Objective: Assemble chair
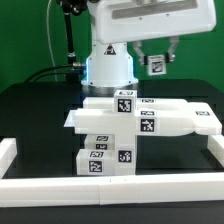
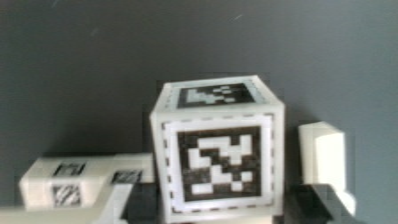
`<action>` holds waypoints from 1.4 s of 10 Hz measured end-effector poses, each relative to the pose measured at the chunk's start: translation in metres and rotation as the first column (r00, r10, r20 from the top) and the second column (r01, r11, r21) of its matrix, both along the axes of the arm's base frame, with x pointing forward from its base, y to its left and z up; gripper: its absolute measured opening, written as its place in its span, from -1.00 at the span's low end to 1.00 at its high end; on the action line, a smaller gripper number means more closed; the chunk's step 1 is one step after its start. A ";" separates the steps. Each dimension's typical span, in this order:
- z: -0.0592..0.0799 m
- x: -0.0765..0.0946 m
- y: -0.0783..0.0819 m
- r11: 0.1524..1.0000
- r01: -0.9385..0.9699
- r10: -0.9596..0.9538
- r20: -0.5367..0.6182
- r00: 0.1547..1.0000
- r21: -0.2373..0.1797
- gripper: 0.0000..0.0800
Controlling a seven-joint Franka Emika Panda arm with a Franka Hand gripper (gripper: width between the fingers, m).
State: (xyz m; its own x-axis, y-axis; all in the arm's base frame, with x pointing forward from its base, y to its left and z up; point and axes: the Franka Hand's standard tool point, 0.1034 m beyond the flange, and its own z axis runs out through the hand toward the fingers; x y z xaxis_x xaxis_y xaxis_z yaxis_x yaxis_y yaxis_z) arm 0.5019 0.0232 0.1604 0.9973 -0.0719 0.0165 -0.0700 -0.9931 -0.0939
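Observation:
My gripper [image 1: 156, 58] is raised behind the pile of parts, at the exterior view's upper right. It is shut on a small white tagged block [image 1: 157, 66], a chair part held clear of the table. In the wrist view this block [image 2: 217, 150] fills the middle, with a dark finger [image 2: 150, 205] on each side of it. The other chair parts lie stacked mid-table: a wide white slab [image 1: 150, 122], a tagged piece [image 1: 122, 101] on top of it, and small tagged blocks [image 1: 100, 160] below.
Plain white border rails run along the front [image 1: 110, 190], the exterior view's left [image 1: 8, 152] and right [image 1: 216, 150]. The robot base [image 1: 108, 68] stands behind the pile. In the wrist view, white parts [image 2: 80, 175] lie below the held block.

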 end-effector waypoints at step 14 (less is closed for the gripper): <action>-0.006 0.040 -0.028 0.985 -0.132 0.145 0.104 0.984 -0.114 -0.29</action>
